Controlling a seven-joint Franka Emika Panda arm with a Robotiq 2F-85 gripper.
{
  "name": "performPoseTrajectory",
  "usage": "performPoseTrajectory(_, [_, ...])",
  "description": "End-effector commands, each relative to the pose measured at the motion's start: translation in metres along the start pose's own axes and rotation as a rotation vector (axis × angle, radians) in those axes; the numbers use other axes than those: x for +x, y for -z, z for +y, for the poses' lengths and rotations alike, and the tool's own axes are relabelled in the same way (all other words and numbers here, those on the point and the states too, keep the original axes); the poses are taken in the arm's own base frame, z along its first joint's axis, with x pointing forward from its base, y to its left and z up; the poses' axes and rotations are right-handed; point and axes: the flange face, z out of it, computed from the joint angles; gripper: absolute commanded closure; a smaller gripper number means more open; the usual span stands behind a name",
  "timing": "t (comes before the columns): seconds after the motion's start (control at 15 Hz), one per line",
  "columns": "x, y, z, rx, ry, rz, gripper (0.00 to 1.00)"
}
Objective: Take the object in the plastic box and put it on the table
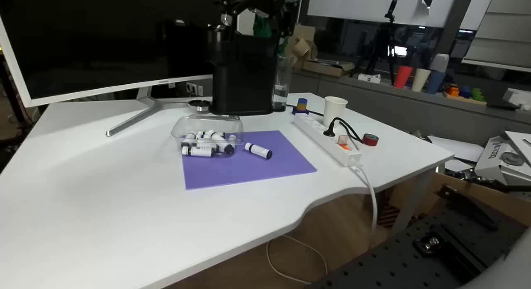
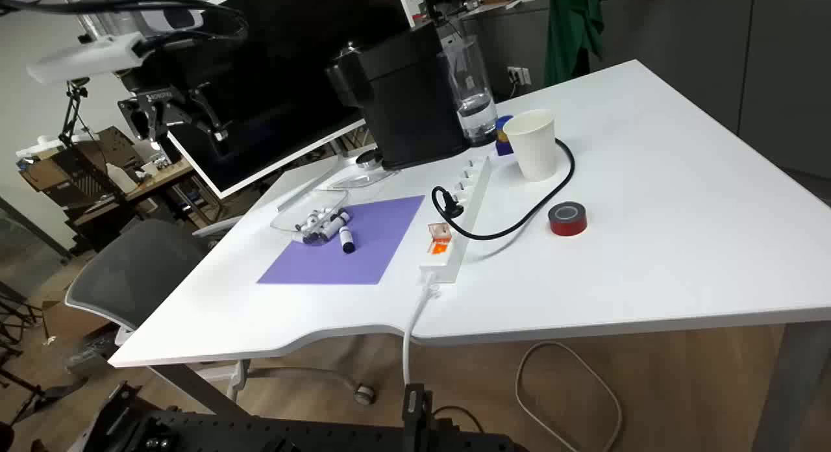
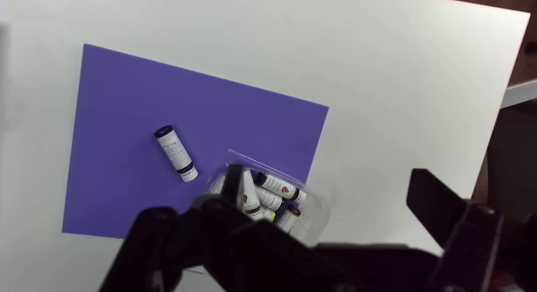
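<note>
I'm hovering the gripper (image 3: 333,195), spread and empty, presumably pre-grasp, needing to lower onto a labelled vial (image 3: 280,187) inside the clear plastic box (image 3: 317,217).

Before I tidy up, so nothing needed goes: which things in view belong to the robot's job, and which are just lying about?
Job:
clear shallow plastic box
white-labelled cylindrical tubes inside it
smooth white table
black two-fingered gripper

Lying about:
white paper cup
round red tape roll
long white power strip
tall black box
</note>
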Motion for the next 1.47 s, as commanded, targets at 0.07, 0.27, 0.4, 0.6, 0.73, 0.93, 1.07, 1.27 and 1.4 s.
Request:
performPoseTrajectory(0.07, [0.000, 0.001, 0.000, 0.000, 0.000, 0.000, 0.00])
performPoseTrajectory(0.27, [0.000, 0.001, 0.000, 0.000, 0.000, 0.001, 0.00])
performPoseTrajectory(0.4, [0.000, 0.001, 0.000, 0.000, 0.000, 0.001, 0.00])
performPoseTrajectory(0.6, [0.000, 0.001, 0.000, 0.000, 0.000, 0.001, 0.00])
performPoseTrajectory(0.73, [0.000, 0.001, 0.000, 0.000, 0.000, 0.001, 0.00])
performPoseTrajectory(0.93, [0.020, -0.005, 0.002, -0.066, 0.011, 0.034, 0.00])
performPoseTrajectory(1.07, [0.036, -0.016, 0.005, -0.134, 0.049, 0.055, 0.00])
performPoseTrajectory(1.27, [0.064, -0.042, 0.008, -0.242, 0.141, 0.052, 0.00])
performPoseTrajectory(1.4, [0.083, -0.061, 0.009, -0.291, 0.188, 0.035, 0.00])
